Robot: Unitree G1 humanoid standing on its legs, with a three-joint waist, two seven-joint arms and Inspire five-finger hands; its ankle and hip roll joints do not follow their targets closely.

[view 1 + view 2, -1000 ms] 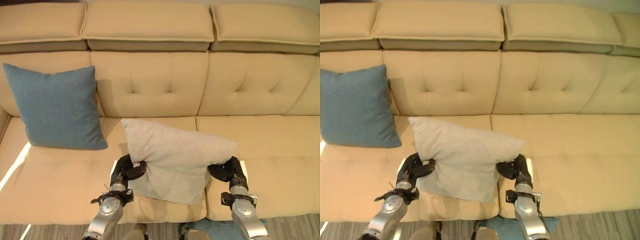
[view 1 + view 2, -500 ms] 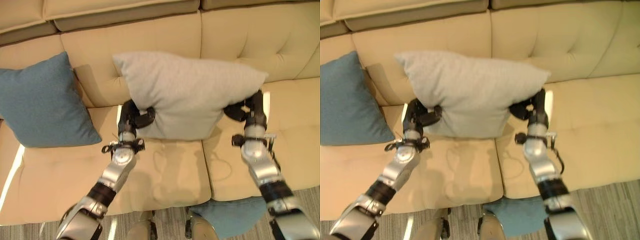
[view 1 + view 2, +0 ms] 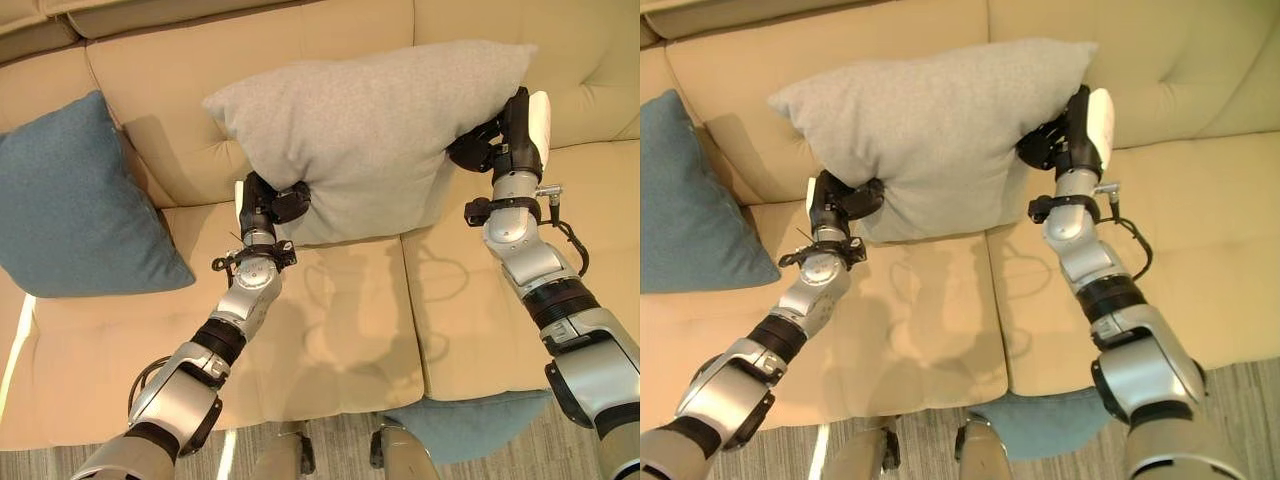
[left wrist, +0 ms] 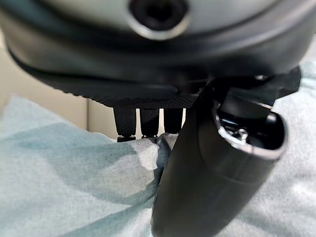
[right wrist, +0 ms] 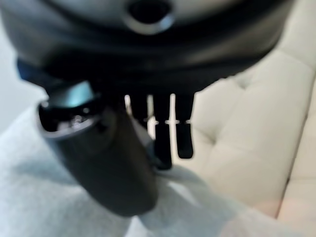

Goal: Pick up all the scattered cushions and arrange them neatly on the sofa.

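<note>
While we held the grey cushion up against the backrest of the sofa, both our hands were pinching it. Our left hand gripped the lower left corner, thumb on the front and fingers behind the cloth. Our right hand gripped the right edge, higher up, in the same way. In the left wrist view the fingers pressed into the fabric beside the thumb, and in the right wrist view the thumb and fingers closed on a fold.

The cushion was above the middle seat, touching the backrest, and its bottom edge seemed to be close to the seat or on it. A blue cushion already leaned against the backrest at our left, apart from the grey one. Another blue cushion lay on the floor in front of the sofa, near our right arm.

We judged the grey cushion to be light and very soft. It sagged between the two grips and the cloth bunched under the fingers, so it can slip a little. Taking it at two opposite edges seemed the best hold.
</note>
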